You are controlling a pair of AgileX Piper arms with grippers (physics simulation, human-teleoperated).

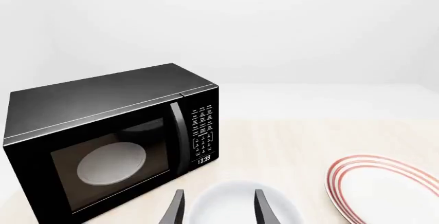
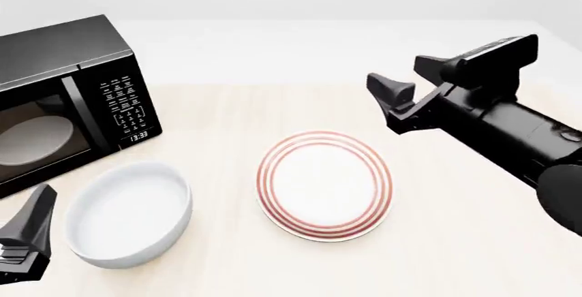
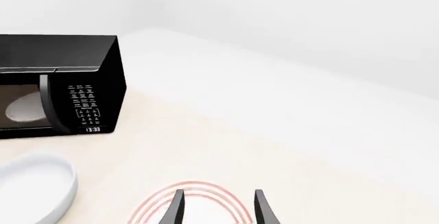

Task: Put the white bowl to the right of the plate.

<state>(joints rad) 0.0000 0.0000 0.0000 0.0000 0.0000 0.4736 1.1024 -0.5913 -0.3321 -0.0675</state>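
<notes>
Bowl: the white bowl [image 2: 129, 213] sits on the table [image 2: 272, 106] at the front left, to the left of the plate and apart from it, just in front of the microwave's lower right corner. It is upright, and nothing shows inside it.
Plate: the plate [image 2: 325, 184] lies flat near the middle of the table, its red rings showing all round, with bare table on its right side.
Microwave: the black microwave [image 2: 64, 99] stands at the far left, door shut, its clock reading 13:33. A pale round disc [image 2: 35, 139] shows through the glass.
Left gripper: the left gripper [image 1: 218, 208] is low at the front left corner, only partly in the front view. In the left wrist view its two dark fingers [image 1: 176, 209] stand spread apart, with the bowl's rim seen between them. I cannot tell whether they touch the bowl.
Right gripper: the right gripper [image 3: 218, 208] hangs above the table on the right, beyond the plate's far right edge in the front view. In the right wrist view its fingers are spread and hold nothing, and the plate's ringed rim lies beneath them.
Table: pale wood-toned top with a white band along the far side.
</notes>
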